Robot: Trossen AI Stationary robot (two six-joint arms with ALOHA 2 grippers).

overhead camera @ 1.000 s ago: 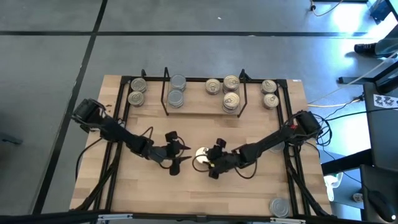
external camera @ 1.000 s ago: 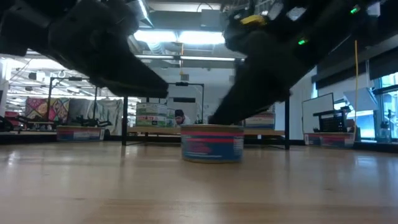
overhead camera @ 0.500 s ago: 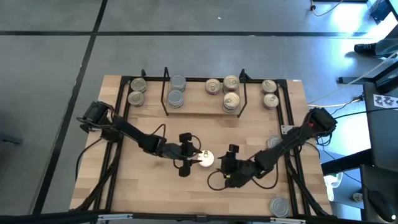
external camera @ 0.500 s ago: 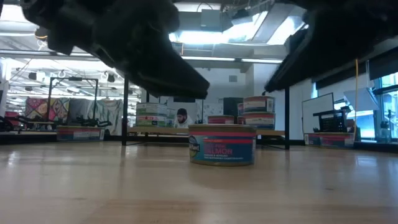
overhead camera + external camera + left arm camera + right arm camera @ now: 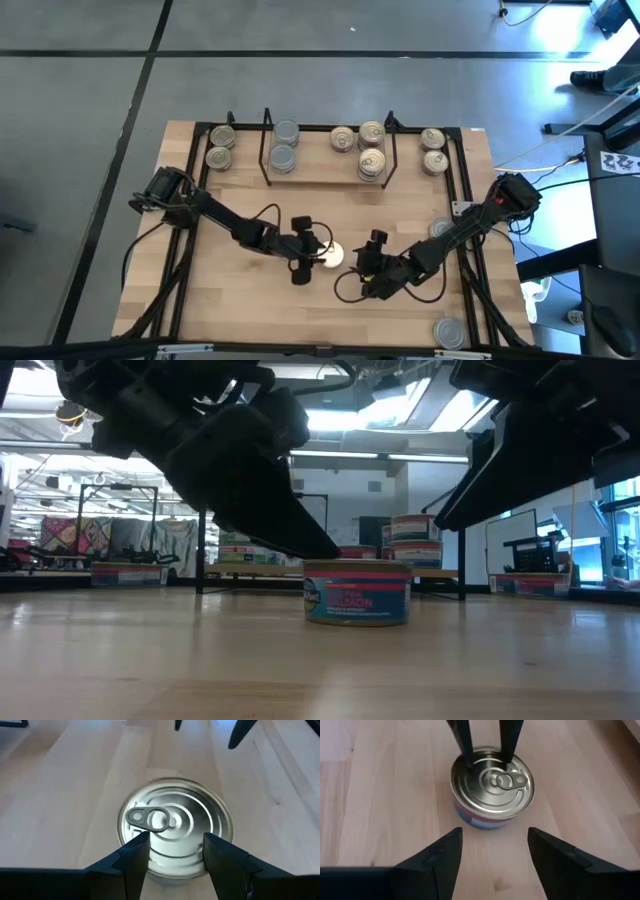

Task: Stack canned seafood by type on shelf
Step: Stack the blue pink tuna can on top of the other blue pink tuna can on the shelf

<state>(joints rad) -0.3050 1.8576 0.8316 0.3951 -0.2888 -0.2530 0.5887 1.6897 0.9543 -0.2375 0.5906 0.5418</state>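
Note:
One tin point(image 5: 331, 255) with a silver pull-ring lid and a red-and-blue label point(image 5: 358, 598) stands upright mid-table. My left gripper point(image 5: 317, 250) is open, reaching from the table's left. In the left wrist view its gripper point(image 5: 175, 849) hangs over the lid point(image 5: 175, 822), with a gap narrower than the tin. My right gripper point(image 5: 366, 266) is open and a little off the tin toward the right and near edge point(image 5: 492, 857). The shelf point(image 5: 322, 178), a black wire rack with a wooden board, stands at the far edge and holds several tins point(image 5: 371, 162). My left gripper's fingers point(image 5: 466, 751) slant down from the table's left over the tin's lid, beside the pull ring point(image 5: 506, 780). I cannot tell whether the tips touch the lid. The tin stands flat on the table.
More tins stand left point(image 5: 219, 148) and right point(image 5: 433, 150) of the shelf. One tin point(image 5: 440, 230) lies partly under my right arm, and another point(image 5: 450, 332) sits by the near right corner. Black frame rails point(image 5: 465, 200) run along the table's sides.
My right gripper has drawn back from the tin toward the right and near edge. My left gripper has moved right across the table until its fingers hang over the tin. The tin has shifted slightly right and turned about, and stays upright on the table.

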